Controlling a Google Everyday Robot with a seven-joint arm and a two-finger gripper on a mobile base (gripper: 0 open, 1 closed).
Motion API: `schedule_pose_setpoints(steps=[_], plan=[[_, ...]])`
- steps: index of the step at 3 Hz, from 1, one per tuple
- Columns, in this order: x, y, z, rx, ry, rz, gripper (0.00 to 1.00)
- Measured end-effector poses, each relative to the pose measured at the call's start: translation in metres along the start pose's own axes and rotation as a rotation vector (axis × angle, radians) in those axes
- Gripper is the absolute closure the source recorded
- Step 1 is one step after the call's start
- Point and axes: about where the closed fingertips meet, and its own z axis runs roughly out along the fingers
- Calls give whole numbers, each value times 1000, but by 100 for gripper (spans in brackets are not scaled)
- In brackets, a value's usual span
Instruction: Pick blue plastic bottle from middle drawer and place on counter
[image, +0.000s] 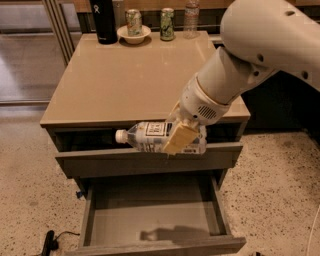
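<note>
My gripper is shut on the blue plastic bottle, a small clear bottle with a white cap and a white label. The bottle lies sideways, cap to the left, in the air in front of the slightly open top drawer, just below the counter's front edge. The middle drawer is pulled fully out below it, and its grey inside is bare. The tan counter spreads behind and above the bottle. My white arm comes in from the upper right.
At the counter's back edge stand a black flask, a white bowl holding a can, a green can and a taller clear bottle. The top drawer is slightly open. A black cable lies on the speckled floor at the lower left.
</note>
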Motion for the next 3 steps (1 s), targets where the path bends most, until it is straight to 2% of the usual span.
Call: schedule_pose_setpoints(steps=[1,3], plan=[[-18,-18,-12,9,-1,-22,100],[-32,-55,9,50,-41,-92,100]])
